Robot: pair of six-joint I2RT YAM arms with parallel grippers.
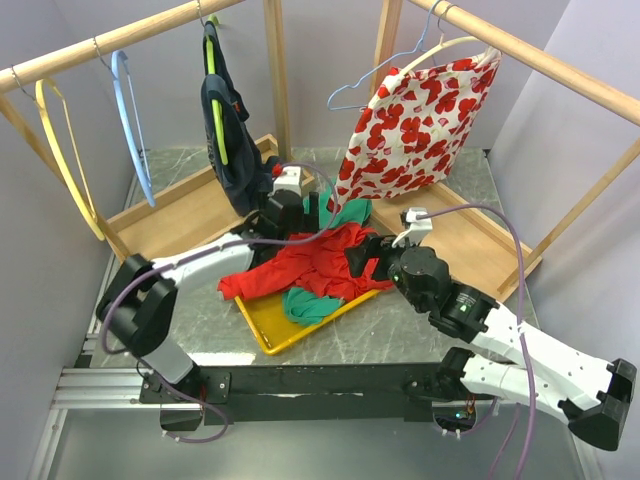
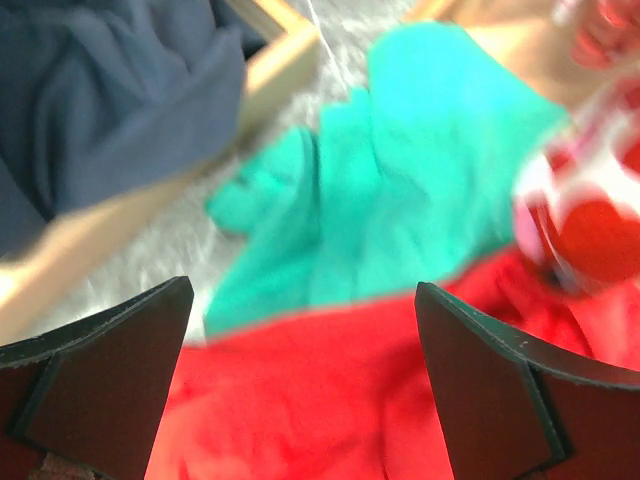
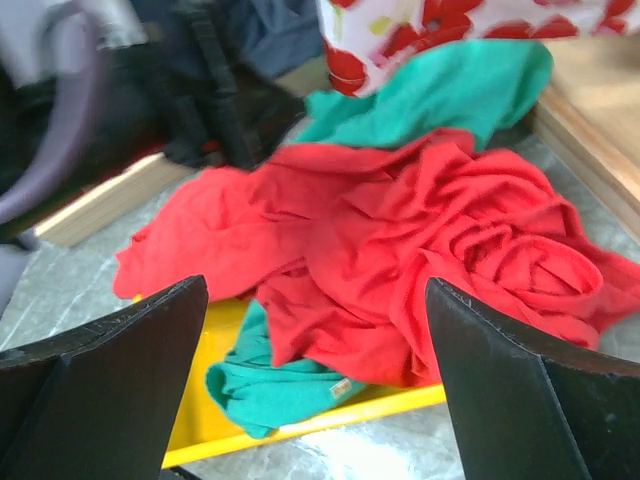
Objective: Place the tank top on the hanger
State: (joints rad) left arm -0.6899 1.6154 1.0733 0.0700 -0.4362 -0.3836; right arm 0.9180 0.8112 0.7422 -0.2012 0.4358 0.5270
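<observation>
The dark navy tank top hangs draped on the lime-green hanger, which hooks on the wooden rail at the back left. Its lower folds rest on the wooden base and show at the top left of the left wrist view. My left gripper is open and empty, just right of the tank top's hem, over a red garment and a teal cloth. My right gripper is open and empty, hovering over the same red garment, with its jaws wide apart.
A yellow tray holds the red garment and teal cloths. A white cloth with red flowers hangs at the back right. A blue hanger and a yellow hanger hang on the left rail. The wooden rack base borders the tray.
</observation>
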